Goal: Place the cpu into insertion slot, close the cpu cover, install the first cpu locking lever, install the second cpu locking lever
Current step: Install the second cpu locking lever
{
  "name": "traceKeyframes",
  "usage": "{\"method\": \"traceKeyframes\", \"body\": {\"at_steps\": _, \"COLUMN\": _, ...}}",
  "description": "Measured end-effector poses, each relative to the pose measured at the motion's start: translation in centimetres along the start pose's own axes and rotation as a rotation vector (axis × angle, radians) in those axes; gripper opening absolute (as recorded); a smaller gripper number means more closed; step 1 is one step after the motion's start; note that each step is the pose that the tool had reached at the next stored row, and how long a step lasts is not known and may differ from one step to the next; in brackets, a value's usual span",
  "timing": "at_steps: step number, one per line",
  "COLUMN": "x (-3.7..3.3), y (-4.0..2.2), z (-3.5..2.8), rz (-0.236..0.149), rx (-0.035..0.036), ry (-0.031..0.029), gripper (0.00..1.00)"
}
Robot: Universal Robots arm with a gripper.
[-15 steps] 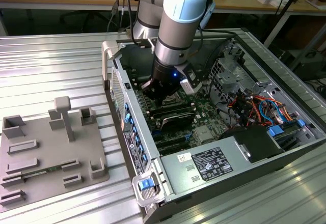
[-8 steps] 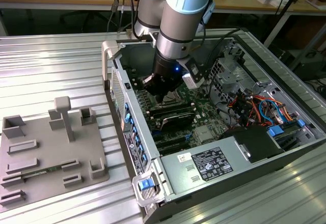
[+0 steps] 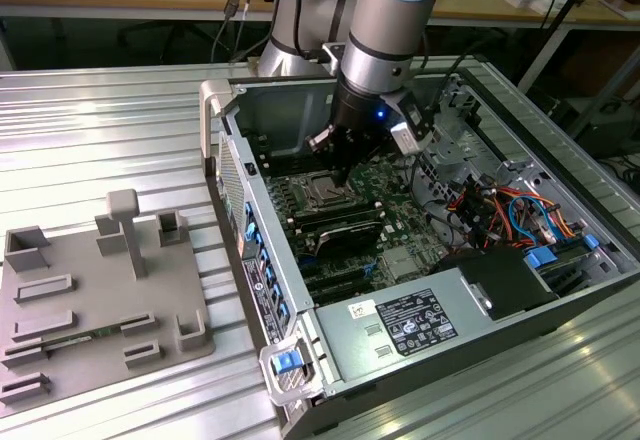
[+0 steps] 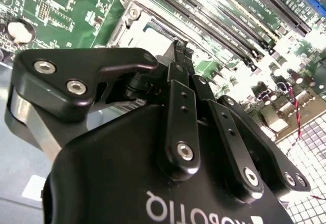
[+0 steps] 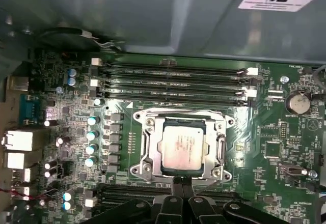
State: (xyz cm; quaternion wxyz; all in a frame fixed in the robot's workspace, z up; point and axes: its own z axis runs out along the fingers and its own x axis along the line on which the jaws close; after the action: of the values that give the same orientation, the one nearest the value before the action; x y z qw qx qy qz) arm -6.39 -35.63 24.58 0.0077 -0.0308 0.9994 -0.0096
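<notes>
The cpu (image 5: 182, 147) lies flat in the insertion slot (image 5: 143, 169), its silver-grey top facing up. The cpu cover (image 5: 147, 132), a shiny metal frame, lies flat around the chip, which shows through its square opening. My gripper (image 5: 181, 182) is shut with nothing between its fingers. Its tips sit at the socket's edge, on the side by a bank of memory slots (image 5: 132, 191). In the second wrist view the fingers (image 4: 179, 102) taper together toward the socket (image 4: 153, 28). In the exterior view the gripper (image 3: 343, 173) hangs just over the socket (image 3: 322, 195) inside the open computer case (image 3: 300, 310).
Black memory slots (image 5: 173, 84) run along both sides of the socket. A row of blue capacitors (image 5: 91, 142) stands beside it. The case wall (image 3: 285, 110), a power supply (image 3: 420, 320) and coloured cables (image 3: 520, 210) ring the board. A grey fixture tray (image 3: 90, 300) lies on the table.
</notes>
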Motion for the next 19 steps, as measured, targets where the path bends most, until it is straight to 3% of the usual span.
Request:
{"method": "traceKeyframes", "body": {"at_steps": 5, "x": 0.07, "y": -1.69, "z": 0.04, "rz": 0.0, "rx": 0.0071, "ry": 0.0004, "gripper": 0.11}}
{"method": "traceKeyframes", "body": {"at_steps": 14, "x": 0.45, "y": -1.68, "z": 0.31, "rz": 0.0, "rx": 0.0072, "ry": 0.0012, "gripper": 0.11}}
{"method": "traceKeyframes", "body": {"at_steps": 16, "x": 0.47, "y": -1.67, "z": 0.33, "rz": 0.0, "rx": 0.0066, "ry": 0.0071, "gripper": 0.11}}
{"method": "traceKeyframes", "body": {"at_steps": 19, "x": 0.49, "y": -1.67, "z": 0.4, "rz": -0.001, "rx": 0.0052, "ry": 0.0279, "gripper": 0.11}}
